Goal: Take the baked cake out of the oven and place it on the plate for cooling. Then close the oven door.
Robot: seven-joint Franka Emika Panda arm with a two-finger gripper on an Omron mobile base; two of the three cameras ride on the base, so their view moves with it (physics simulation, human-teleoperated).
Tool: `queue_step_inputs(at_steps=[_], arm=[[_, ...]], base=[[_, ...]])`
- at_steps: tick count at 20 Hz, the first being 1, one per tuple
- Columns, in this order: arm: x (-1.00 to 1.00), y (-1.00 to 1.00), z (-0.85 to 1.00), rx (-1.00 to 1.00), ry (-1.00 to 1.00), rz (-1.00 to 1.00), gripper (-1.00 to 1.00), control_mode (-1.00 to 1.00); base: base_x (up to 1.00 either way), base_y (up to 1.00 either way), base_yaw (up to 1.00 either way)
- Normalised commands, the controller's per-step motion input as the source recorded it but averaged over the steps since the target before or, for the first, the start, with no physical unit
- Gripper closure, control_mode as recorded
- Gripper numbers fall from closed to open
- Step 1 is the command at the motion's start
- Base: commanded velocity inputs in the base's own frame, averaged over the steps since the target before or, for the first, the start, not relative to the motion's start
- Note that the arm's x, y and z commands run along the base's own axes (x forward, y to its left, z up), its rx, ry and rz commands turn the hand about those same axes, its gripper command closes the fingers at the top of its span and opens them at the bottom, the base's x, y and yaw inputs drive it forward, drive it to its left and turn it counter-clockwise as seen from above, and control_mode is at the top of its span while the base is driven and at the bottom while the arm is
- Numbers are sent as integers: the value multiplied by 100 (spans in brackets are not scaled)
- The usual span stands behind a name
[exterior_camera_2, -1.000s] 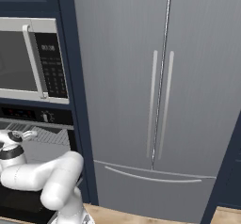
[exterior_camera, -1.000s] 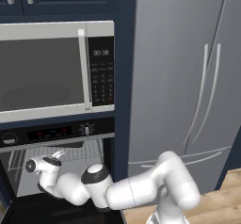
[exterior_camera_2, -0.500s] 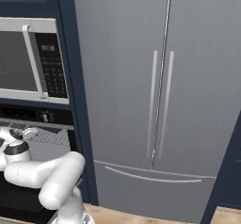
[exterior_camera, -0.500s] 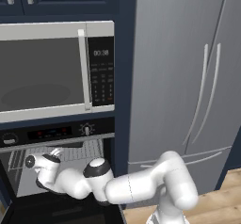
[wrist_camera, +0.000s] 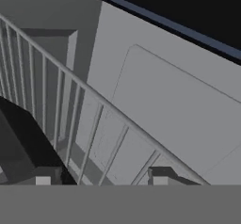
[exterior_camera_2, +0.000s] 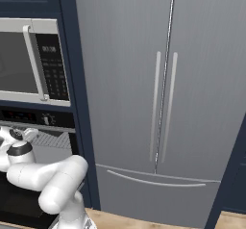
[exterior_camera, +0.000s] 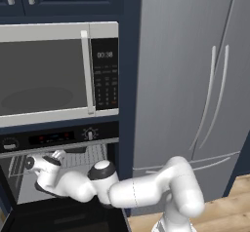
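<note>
While the oven interior is partly hidden by the arm, the gripper stands parted, empty, just above a wire rack.

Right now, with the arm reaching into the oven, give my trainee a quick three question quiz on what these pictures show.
1. True or false: the oven door is shut.
2. What sits directly above the oven? A) microwave B) fridge C) sink
3. In the hand view, what does the gripper look down on?

Key: 1. False, it hangs open below the arm. 2. A. 3. A wire rack inside the oven; no cake can be made out there.
</note>
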Motion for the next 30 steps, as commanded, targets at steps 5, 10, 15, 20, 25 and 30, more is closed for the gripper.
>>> queue_step_inputs(at_steps=[5,10,15,20,25,30], arm=[[-51,0,-94,-19,0,0,-100,-100],[-58,0,-94,-18,0,0,-100,-100],[-63,2,-94,-17,0,0,-100,-100],[-69,2,-94,-17,0,0,-100,-100],[-72,2,-94,-16,0,0,-100,-100],[-72,1,-94,-15,0,0,-100,-100]], base=[[0,0,0],[0,0,0],[0,0,0],[0,0,0],[0,0,0],[0,0,0]])
